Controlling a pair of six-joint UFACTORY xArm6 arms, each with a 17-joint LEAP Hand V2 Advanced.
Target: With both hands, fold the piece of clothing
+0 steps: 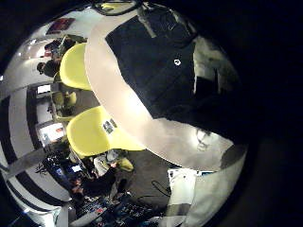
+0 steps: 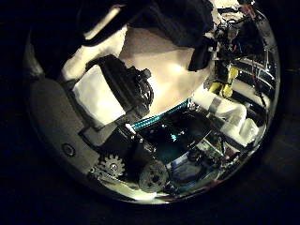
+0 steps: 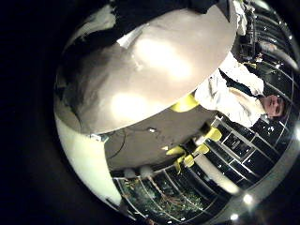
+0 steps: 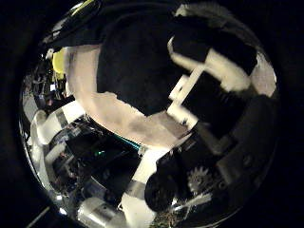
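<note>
The piece of clothing point(image 1: 166, 66) is a dark garment lying on the pale round worktop point(image 1: 180, 132). The left little finger side palm view shows the most of it: it is spread over the worktop's far part, with a small round mark on the cloth, and a white arm section point(image 1: 213, 61) crosses one edge of it. Yellow chairs point(image 1: 95, 132) stand just beside the worktop in this view.

The right thumb side palm view shows the garment point(image 4: 142, 57) as a dark mound on the worktop point(image 4: 114, 109), with the right hand point(image 4: 204, 81) over it; its white and black fingers point(image 4: 223, 66) reach out straight above the cloth, relaxed and gripping nothing.

The left thumb side palm view shows the left hand point(image 2: 108, 89) close up, its fingers extended over bare worktop point(image 2: 159, 56), holding nothing, with dark cloth point(image 2: 183, 23) beyond them.

The right little finger side palm view shows mostly bare worktop point(image 3: 150, 80), with a strip of dark cloth point(image 3: 70, 84) at its rim.
</note>
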